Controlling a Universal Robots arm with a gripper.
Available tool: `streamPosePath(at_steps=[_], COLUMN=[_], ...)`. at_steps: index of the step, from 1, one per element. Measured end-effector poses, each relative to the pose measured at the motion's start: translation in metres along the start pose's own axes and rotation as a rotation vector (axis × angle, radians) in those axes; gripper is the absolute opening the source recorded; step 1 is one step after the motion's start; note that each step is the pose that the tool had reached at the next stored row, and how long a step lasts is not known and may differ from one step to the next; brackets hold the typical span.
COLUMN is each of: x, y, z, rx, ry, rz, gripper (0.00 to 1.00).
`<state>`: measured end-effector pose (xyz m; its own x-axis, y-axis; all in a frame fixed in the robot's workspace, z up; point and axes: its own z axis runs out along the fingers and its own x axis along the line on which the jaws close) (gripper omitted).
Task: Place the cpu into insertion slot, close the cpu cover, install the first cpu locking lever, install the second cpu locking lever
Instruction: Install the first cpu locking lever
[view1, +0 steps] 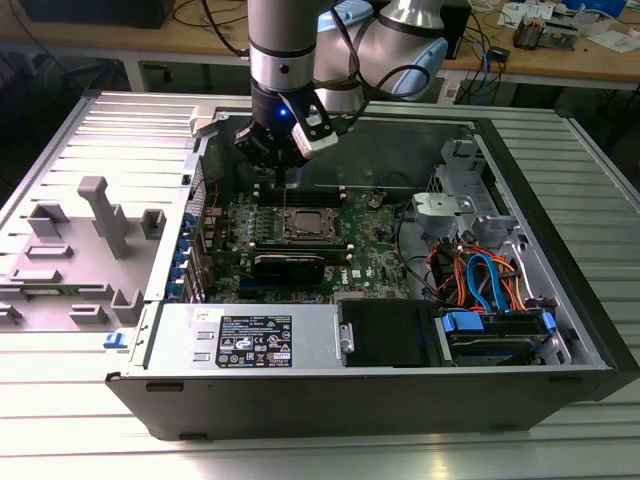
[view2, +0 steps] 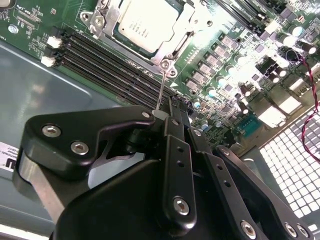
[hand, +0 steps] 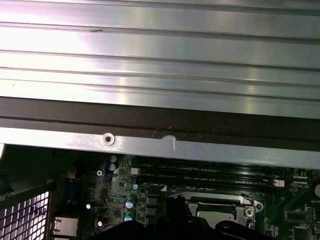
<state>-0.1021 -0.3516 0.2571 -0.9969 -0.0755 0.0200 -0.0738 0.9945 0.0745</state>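
Step three by the look: grips thin lever in clenched hand, rod roughly upright from cover corner. Shows cpu seated beneath, cover flat around it. Probably calls next for steady downward swing and latching; memory slots just beside, case wall close, cramping the swing

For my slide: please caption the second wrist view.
Pincer grips a thin locking lever beside the cpu under its cover.

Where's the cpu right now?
In the exterior view, the cpu sits in the insertion slot near the motherboard's middle, between two banks of memory slots, directly below the gripper.
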Motion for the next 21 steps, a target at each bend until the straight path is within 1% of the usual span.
streamPosePath(at_steps=[16, 21], x=[-0.0042, -0.0043], y=[-0.0003, -0.0003], z=[0.0001, 0.0001], rx=[0.0001, 0.0001], ry=[0.0, 0.0], rz=[0.0, 0.0], gripper=[0.11, 0.11])
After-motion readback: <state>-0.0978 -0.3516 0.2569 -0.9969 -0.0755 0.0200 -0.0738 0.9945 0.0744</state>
